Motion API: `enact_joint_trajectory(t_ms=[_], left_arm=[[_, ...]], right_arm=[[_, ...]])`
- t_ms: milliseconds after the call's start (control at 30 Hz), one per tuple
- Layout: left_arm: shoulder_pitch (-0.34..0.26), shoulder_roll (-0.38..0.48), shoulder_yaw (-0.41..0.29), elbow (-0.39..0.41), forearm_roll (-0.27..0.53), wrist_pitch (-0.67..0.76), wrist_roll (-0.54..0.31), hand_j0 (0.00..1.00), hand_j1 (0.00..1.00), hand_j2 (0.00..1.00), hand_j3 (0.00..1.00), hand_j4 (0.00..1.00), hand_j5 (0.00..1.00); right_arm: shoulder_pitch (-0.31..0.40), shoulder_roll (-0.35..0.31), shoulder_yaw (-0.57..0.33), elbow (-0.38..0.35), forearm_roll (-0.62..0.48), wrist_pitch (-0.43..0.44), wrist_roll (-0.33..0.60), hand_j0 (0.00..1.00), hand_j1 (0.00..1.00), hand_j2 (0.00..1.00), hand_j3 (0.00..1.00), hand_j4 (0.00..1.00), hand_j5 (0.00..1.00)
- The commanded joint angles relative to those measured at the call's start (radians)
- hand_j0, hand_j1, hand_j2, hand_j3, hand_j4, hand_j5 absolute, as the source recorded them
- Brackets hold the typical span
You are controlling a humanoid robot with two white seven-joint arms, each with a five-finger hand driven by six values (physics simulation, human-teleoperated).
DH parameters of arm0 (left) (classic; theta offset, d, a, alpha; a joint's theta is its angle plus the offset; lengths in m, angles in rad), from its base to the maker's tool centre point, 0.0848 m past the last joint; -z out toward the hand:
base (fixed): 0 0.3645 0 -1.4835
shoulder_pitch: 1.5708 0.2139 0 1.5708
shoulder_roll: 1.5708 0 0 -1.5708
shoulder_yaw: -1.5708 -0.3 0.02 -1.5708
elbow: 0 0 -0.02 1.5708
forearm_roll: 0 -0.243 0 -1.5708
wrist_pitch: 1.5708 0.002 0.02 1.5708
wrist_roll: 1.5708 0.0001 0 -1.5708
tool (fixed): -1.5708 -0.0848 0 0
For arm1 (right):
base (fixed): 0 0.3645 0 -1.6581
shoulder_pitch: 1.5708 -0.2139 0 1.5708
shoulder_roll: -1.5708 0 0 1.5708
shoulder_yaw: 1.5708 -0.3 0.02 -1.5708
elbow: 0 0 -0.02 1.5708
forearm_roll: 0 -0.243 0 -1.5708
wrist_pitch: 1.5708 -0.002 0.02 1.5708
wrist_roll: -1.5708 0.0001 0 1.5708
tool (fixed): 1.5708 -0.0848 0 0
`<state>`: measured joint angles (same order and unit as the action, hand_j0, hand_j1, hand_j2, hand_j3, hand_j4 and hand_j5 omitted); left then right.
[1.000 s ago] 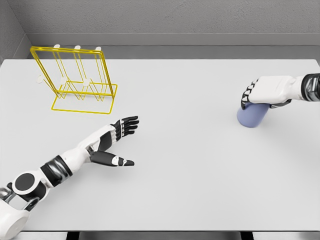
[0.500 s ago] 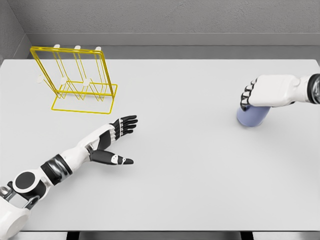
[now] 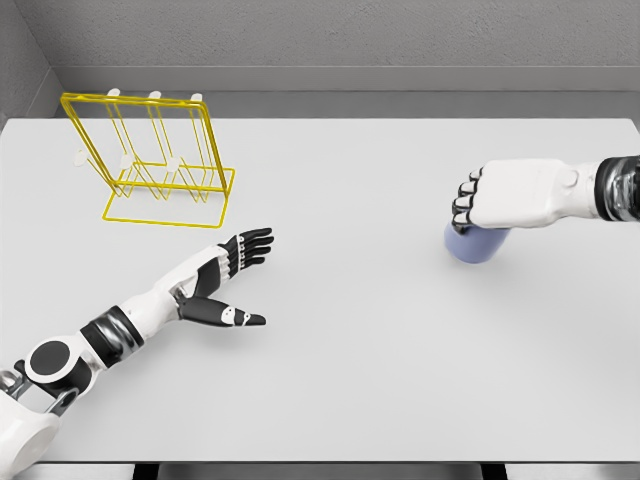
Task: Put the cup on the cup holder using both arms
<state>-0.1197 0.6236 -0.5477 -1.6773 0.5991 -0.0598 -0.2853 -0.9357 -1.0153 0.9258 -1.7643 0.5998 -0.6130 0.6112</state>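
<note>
- Pale grey table [image 3: 350,390] filling most of the view, grey wall [image 3: 330,35] behind its far edge.
- Nearest, at lower left: left arm [image 3: 110,335] coming in from the bottom corner, white shell with dark joints, stretched low over the tabletop.
- Left hand [image 3: 222,280] flat and spread, fingers [image 3: 255,240] fanned toward the middle of the table, thumb stuck out to the side; nothing held.
- Further off, on the right: right arm [image 3: 610,185] entering from the right edge at mid height.
- Right hand [image 3: 500,198] wrapped over the top of a blue cup [image 3: 470,245], dark fingers [image 3: 465,200] curled down along its left side; only the cup's lower part visible under the palm.
- Cup right of centre, well apart from the left hand; cannot tell whether resting on the surface or just clear of it.
- Farthest, at the back left: yellow wire rack [image 3: 150,160] standing upright on the table, rectangular base frame, tall tilted wire loops with small white tips at the top.
- Rack well apart from the cup, across the table from it; left hand between the two, nearer the rack.
</note>
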Motion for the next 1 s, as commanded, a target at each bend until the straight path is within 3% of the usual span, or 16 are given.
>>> enact_joint_trajectory(t_ms=[0, 967], left_arm=[[0.000, 0.001, 0.000, 0.004, 0.004, 0.000, 0.000, 1.00, 1.00, 1.00, 1.00, 1.00, 1.00], [-0.003, -0.007, 0.002, 0.016, 0.002, -0.002, -0.002, 1.00, 1.00, 1.00, 1.00, 1.00, 1.00]], right_arm=[[0.000, 0.029, -0.001, -0.003, -0.003, 0.002, 0.000, 0.57, 0.57, 0.57, 0.57, 0.57, 0.57], [-0.008, 0.254, 0.028, -0.004, -0.014, 0.002, 0.000, 0.57, 0.57, 0.57, 0.57, 0.57, 0.57]])
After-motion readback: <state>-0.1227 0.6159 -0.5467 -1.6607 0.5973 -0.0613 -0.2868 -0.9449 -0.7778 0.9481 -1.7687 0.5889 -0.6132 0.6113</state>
